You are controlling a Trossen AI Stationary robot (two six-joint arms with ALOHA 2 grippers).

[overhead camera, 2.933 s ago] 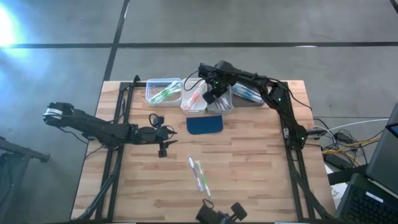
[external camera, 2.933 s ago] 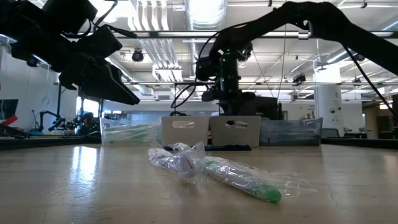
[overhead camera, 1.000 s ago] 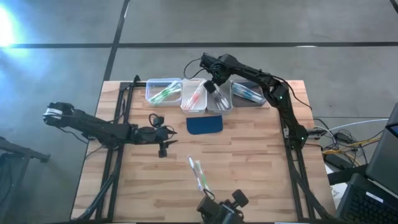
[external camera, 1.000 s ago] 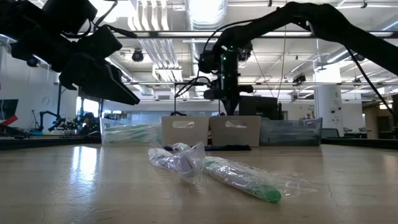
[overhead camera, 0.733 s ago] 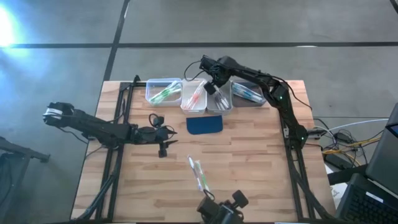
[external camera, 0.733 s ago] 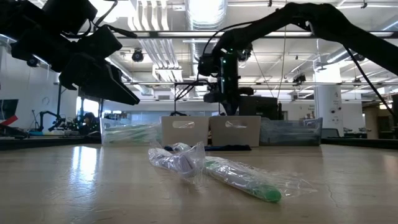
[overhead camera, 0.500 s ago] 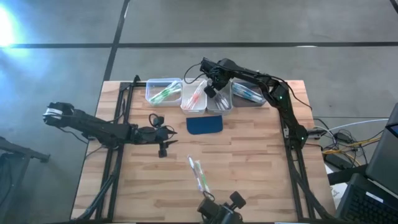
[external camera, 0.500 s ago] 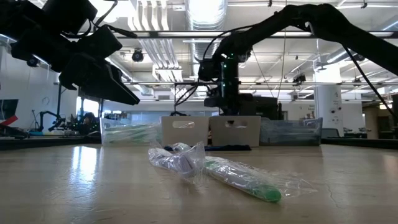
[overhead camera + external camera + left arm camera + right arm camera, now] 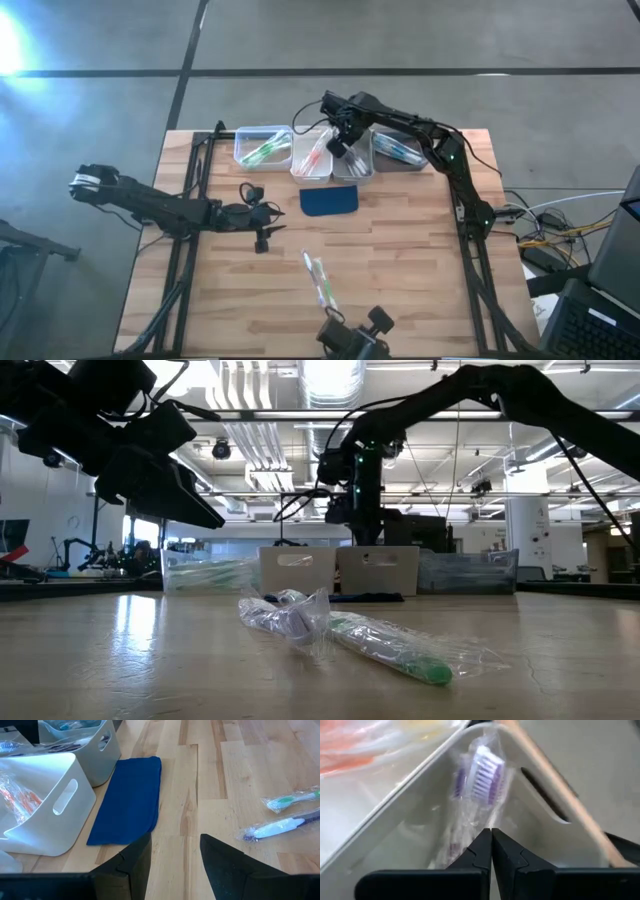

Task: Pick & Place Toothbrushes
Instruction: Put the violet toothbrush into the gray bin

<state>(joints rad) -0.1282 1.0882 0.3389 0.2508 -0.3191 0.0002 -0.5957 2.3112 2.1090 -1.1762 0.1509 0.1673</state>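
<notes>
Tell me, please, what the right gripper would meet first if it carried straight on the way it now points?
Most likely the wrapped purple-bristled toothbrush lying in the bin: the shut right gripper points straight at it, fingertips close to its wrapper. Depth is unclear, so it may already be touching; beyond it lies the bin's wall.

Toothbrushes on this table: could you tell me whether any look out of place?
Yes: two wrapped toothbrushes lie loose on the bare wooden table, near its front edge, well apart from the bins at the back, where the others are sorted.
</notes>
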